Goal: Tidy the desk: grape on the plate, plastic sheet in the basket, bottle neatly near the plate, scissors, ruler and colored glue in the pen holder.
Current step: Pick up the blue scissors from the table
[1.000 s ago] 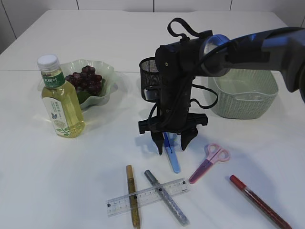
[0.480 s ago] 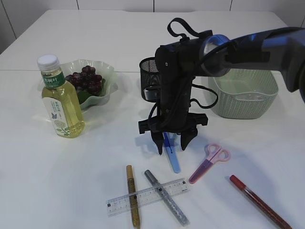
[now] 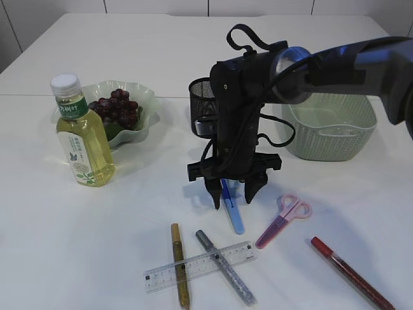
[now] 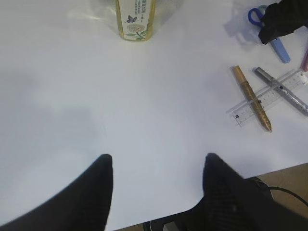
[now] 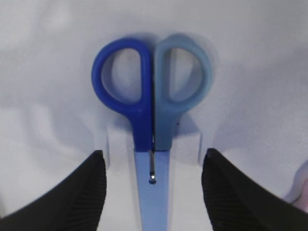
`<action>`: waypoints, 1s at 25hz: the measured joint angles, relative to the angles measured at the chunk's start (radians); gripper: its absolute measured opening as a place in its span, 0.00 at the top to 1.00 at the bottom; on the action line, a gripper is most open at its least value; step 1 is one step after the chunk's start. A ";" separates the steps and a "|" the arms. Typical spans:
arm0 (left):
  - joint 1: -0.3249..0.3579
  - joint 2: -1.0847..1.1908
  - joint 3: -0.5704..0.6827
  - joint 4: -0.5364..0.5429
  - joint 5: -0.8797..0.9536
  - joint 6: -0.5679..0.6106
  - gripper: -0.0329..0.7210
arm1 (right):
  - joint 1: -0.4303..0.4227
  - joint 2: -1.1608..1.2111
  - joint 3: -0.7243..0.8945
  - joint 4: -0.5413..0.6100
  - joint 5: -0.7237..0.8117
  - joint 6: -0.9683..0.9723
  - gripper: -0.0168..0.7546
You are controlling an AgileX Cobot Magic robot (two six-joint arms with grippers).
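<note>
The right claw [image 3: 231,196] hangs wide open over the blue scissors [image 3: 231,205], a finger on each side, not touching them. In the exterior view the arm hides the handles; the right wrist view shows both loops [image 5: 151,84] whole, blades closed, tip cut off at the frame edge. The left claw [image 4: 156,185] is also wide open, over bare bench [image 4: 144,96], and is out of the exterior view.

Near the blue pair lie pink scissors [image 3: 282,221], a red glue pen [image 3: 352,272] cut off at the corner, and a ruler [image 3: 199,266] lying across gold [image 3: 180,265] and silver [image 3: 224,266] pens. The holder [image 3: 201,97] is mostly hidden behind the arm. The basket [image 3: 329,126] sits on the right; its contents cannot be made out. The bottle [image 3: 82,132] stands just beside the plate [image 3: 145,97] holding the grapes [image 3: 117,108].
</note>
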 joint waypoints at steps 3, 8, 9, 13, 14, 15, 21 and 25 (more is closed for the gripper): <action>0.000 0.000 0.000 -0.002 0.000 0.000 0.38 | 0.000 0.000 0.000 0.000 0.018 0.000 0.34; 0.000 0.000 0.000 -0.002 0.000 0.000 0.38 | 0.000 0.000 0.000 0.000 0.027 0.000 0.34; 0.000 0.000 0.000 -0.002 0.000 0.000 0.38 | 0.000 0.000 0.000 0.000 0.027 0.000 0.34; 0.000 0.000 0.000 -0.003 0.000 0.000 0.38 | 0.000 0.000 0.000 0.000 0.027 0.000 0.34; 0.000 0.000 0.000 -0.003 0.000 0.000 0.38 | 0.000 0.000 0.000 0.000 0.027 0.000 0.34; 0.000 0.000 0.000 -0.003 0.000 0.000 0.38 | 0.000 0.000 0.000 0.000 0.027 0.000 0.34; 0.000 0.000 0.000 -0.003 0.000 0.000 0.38 | 0.000 0.000 0.000 0.000 0.025 0.000 0.34; 0.000 0.000 0.000 -0.003 0.000 0.000 0.38 | 0.000 0.000 0.000 0.000 0.019 0.000 0.34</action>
